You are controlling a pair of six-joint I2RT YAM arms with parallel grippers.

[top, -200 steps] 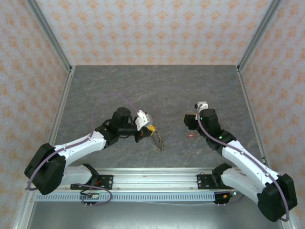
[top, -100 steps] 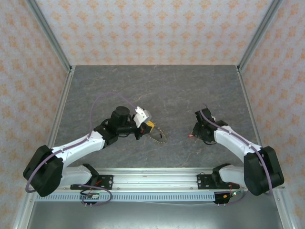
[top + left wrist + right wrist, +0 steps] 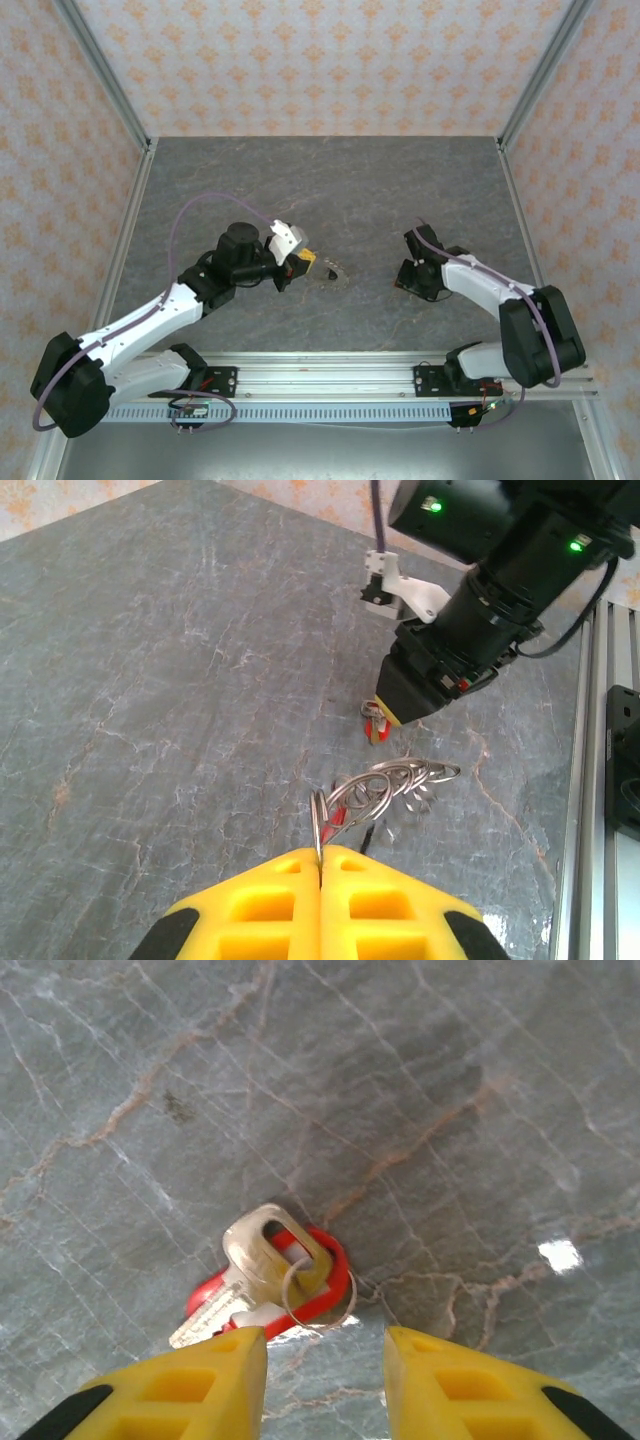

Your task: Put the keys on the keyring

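My left gripper (image 3: 321, 852) is shut on the edge of the keyring (image 3: 392, 783), a bunch of grey metal loops held well above the table. Red and black bits (image 3: 346, 818) hang under the loops. In the top view the left gripper (image 3: 306, 263) holds the keyring (image 3: 332, 274) near the table's middle. A silver key with a red head (image 3: 262, 1278) and a thin wire loop lies flat on the table. My right gripper (image 3: 325, 1348) hovers open right over it, its left finger just behind the key, touching nothing. The left wrist view shows that right gripper (image 3: 400, 706) above the red key (image 3: 375, 723).
The grey marbled table (image 3: 330, 190) is bare around both arms. Patterned walls and metal frame posts (image 3: 105, 70) close it in. A metal rail (image 3: 320, 370) runs along the near edge by the arm bases.
The left arm has lifted the keyring a little higher. The right arm has swung its wrist down over the red key, its jaws slightly wider.
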